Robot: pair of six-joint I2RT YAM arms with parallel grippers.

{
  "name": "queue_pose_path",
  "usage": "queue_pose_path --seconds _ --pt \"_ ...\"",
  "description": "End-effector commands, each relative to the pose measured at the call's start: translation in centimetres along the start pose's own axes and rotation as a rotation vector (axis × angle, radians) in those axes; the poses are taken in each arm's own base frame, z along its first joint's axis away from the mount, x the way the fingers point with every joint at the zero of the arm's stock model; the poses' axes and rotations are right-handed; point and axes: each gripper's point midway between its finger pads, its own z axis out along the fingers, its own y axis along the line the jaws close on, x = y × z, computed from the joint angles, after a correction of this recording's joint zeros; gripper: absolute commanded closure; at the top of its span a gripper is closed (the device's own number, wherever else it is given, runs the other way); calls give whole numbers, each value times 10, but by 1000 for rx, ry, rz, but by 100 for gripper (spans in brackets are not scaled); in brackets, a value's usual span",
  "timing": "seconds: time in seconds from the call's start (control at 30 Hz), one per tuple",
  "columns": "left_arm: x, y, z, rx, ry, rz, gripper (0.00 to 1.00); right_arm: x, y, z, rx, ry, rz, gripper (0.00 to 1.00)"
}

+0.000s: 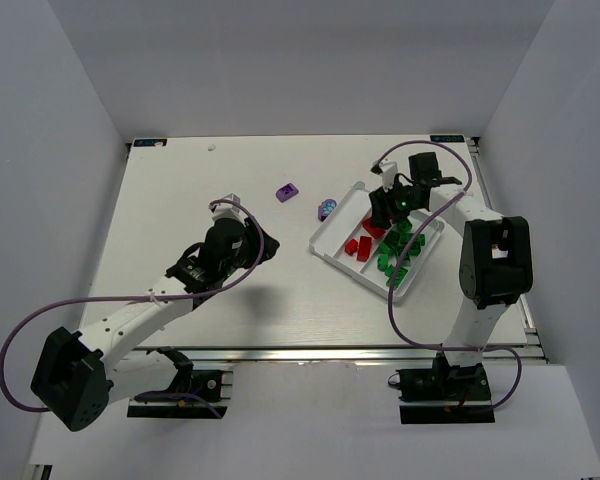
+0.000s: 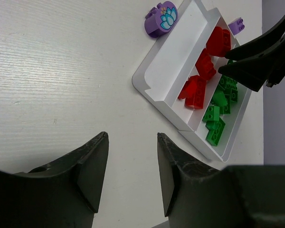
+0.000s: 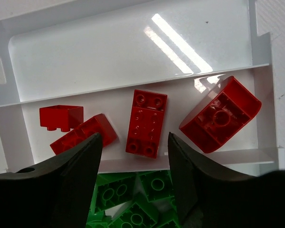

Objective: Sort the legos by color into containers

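Observation:
The white three-compartment tray (image 1: 338, 228) lies angled at the right. Its middle compartment holds several red legos (image 1: 360, 246), its right compartment several green legos (image 1: 398, 256), and its left compartment is bare. A purple lego (image 1: 287, 191) and a round purple piece (image 1: 325, 208) lie on the table left of the tray. My right gripper (image 1: 389, 208) hangs open and empty over the tray; in the right wrist view (image 3: 134, 135) it is above a red lego (image 3: 146, 122) and the green legos (image 3: 133, 202). My left gripper (image 1: 267, 246) is open and empty over bare table (image 2: 131, 135).
In the left wrist view the tray (image 2: 175, 61) is at upper right with the round purple piece (image 2: 161, 18) beside it. A small purple lego (image 2: 236, 26) sits past the tray's far end, by the right gripper's black fingers (image 2: 256, 59). White walls ring the table.

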Motion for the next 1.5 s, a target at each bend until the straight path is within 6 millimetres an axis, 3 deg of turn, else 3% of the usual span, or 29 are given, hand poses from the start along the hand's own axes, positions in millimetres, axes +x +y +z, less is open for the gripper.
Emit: queue_pose_path --seconds 0.0,0.1,0.17,0.2,0.33,0.37,0.43,0.47,0.53,0.57,0.6,0.67,0.8,1.03,1.3,1.4,1.47 --pt "-6 -5 -7 30 -24 -13 44 -30 -12 -19 85 -76 -31 38" --pt "-6 -4 -8 29 -25 -13 44 -42 -34 -38 231 -120 -52 35" --pt "-7 -4 -8 29 -27 -13 44 -57 -50 -53 306 -193 -14 14" --pt "-6 -4 -8 26 -26 -12 44 -59 -63 -61 339 -215 31 11" --pt "-7 -3 -8 26 -29 -10 44 -70 -93 -72 329 -254 259 11" --pt "-7 -3 -8 26 -29 -10 44 -54 -105 -69 327 -224 400 11" --pt "-7 -3 -8 25 -30 -10 44 -62 -125 -81 382 -253 507 11" --pt "-7 -3 -8 24 -29 -9 44 -54 -142 -86 495 -249 602 10" --pt "-7 -3 -8 24 -29 -11 44 -54 -155 -92 599 -260 656 10" --pt "-6 -2 -8 23 -28 -11 44 -42 -173 -97 724 -236 701 11" --pt "-6 -3 -8 23 -28 -12 44 -46 -178 -103 763 -246 750 10" --pt "-5 -2 -7 23 -23 -13 44 -36 -190 -103 844 -226 796 11" --pt "-5 -5 -5 26 -18 -14 44 -26 -193 -90 847 -212 864 10" --pt "-5 -4 -4 9 -4 -14 45 -5 -205 -42 821 -169 923 22" --pt "1 1 -1 -7 7 -31 45 -11 -214 -21 814 -179 911 22" --pt "3 2 1 -15 18 -28 45 -3 -219 -13 824 -167 916 22" --pt "2 1 1 -15 18 -27 45 -8 -210 -3 813 -156 900 23"
